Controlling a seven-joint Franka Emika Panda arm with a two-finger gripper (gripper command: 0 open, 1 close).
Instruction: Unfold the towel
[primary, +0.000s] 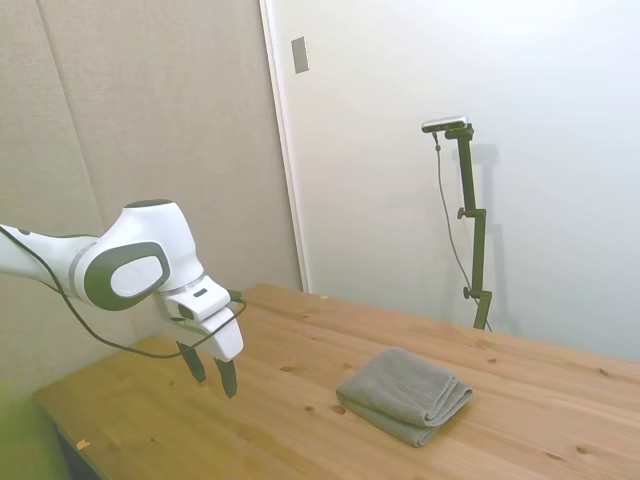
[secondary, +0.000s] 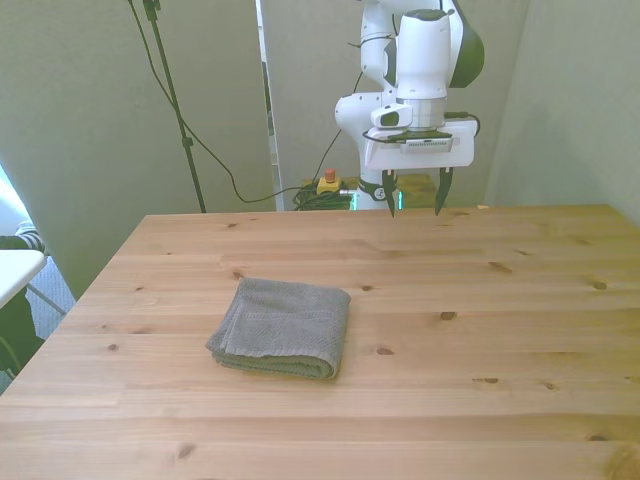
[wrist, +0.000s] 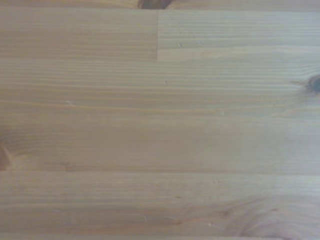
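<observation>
Plainly folded towel (secondary: 282, 327), layers hidden, tool (secondary: 412, 199) apart

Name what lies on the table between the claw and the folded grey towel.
Nothing: only bare wooden table separates the open claw from the towel. The front view shows this best, and the side view agrees.

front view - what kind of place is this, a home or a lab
Probably a lab or test room: a white robot arm with an open gripper over a bare wooden table, one folded towel, plain walls, trailing cables.
</observation>
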